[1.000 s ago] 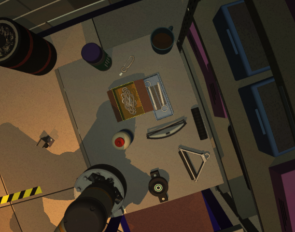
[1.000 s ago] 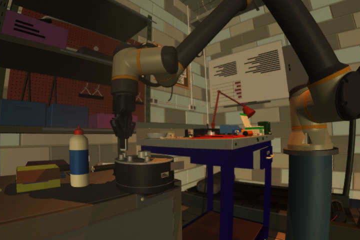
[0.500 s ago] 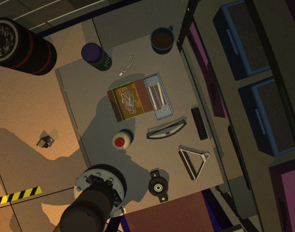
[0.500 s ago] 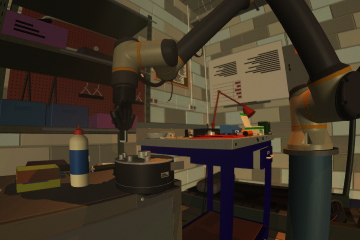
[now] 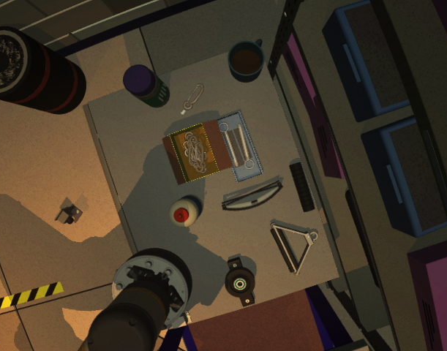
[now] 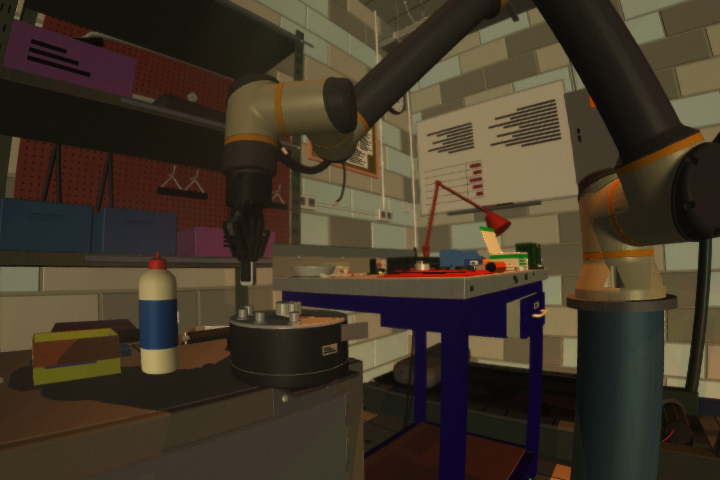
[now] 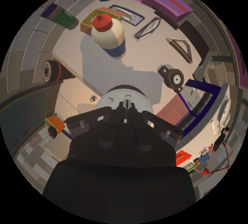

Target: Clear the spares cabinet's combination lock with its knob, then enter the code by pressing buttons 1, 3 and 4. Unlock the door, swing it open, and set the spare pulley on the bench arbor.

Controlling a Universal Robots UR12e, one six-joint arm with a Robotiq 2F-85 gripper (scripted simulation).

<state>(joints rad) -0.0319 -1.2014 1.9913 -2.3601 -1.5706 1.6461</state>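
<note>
The round black cabinet [image 6: 288, 350] sits at the near corner of the workbench. Its grey top [image 7: 124, 101] carries several small round buttons [image 6: 259, 316] and a taller knob [image 6: 286, 308]. My gripper [image 6: 247, 277] hangs point-down a short way above the buttons on the left of the top. It is closed and holds nothing. My arm hides most of the cabinet top in the side camera [image 5: 151, 279]. The black bench arbor [image 5: 239, 283] with its green-ringed centre is bolted to the bench to the right of the cabinet. The pulley is not visible.
Behind the cabinet stand a glue bottle with a red cap [image 6: 158, 317] and an open box of chain links [image 5: 196, 151]. Farther back lie a blue tray [image 5: 241, 145], a triangular handle [image 5: 293, 245], a mug [image 5: 246, 60] and a jar [image 5: 144, 85]. A blue table [image 6: 423, 283] stands to the right.
</note>
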